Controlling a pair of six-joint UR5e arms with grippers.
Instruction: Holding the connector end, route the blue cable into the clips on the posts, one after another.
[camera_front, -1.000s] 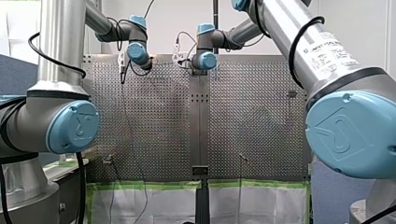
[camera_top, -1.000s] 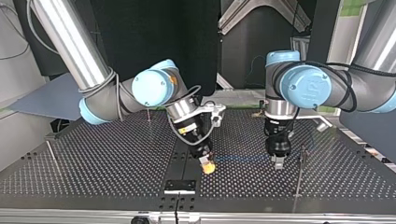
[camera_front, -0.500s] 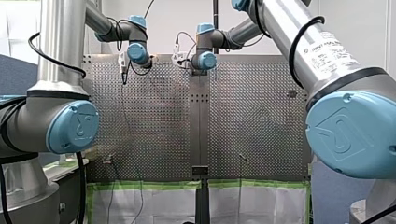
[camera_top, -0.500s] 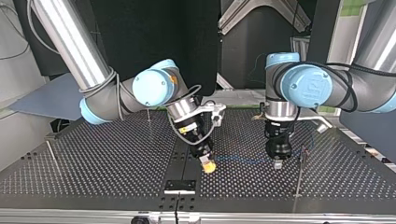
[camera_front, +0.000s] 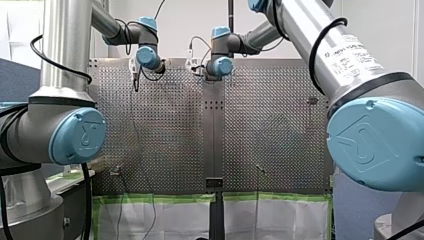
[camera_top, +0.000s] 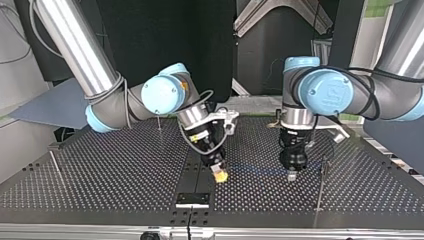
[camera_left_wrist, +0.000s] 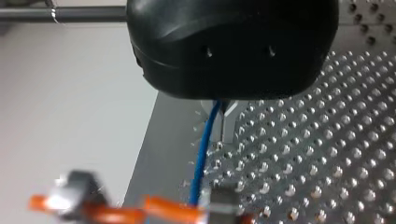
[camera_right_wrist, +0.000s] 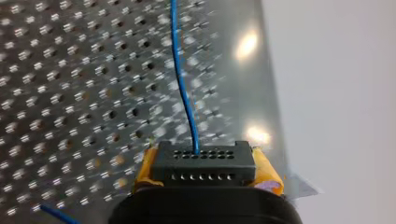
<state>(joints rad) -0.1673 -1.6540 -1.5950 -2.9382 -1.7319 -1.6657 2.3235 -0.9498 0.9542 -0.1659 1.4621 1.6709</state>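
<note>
In the top view a thin blue cable (camera_top: 255, 171) stretches just above the table between my two grippers. My right gripper (camera_top: 220, 176), with yellow pads, is shut on the black connector (camera_right_wrist: 204, 163) at the cable's end. From that connector the cable (camera_right_wrist: 182, 84) runs straight ahead over the perforated plate. My left gripper (camera_top: 291, 175) points straight down, its metal fingers shut on the cable a short way along. In the left wrist view the cable (camera_left_wrist: 201, 154) drops from between the left gripper's (camera_left_wrist: 220, 112) fingers toward the blurred orange-and-grey thing at the view's bottom.
A thin post with a clip (camera_top: 323, 172) stands just beside my left gripper, toward the top view's right. More posts rise at the view's far left (camera_top: 55, 162) and behind my right arm (camera_top: 159, 122). The perforated table (camera_top: 100, 185) ends at a metal front rail.
My left gripper has drawn shut on the cable and shifted a little toward the top view's left. My right gripper with the connector has moved slightly the same way and a little up the view.
</note>
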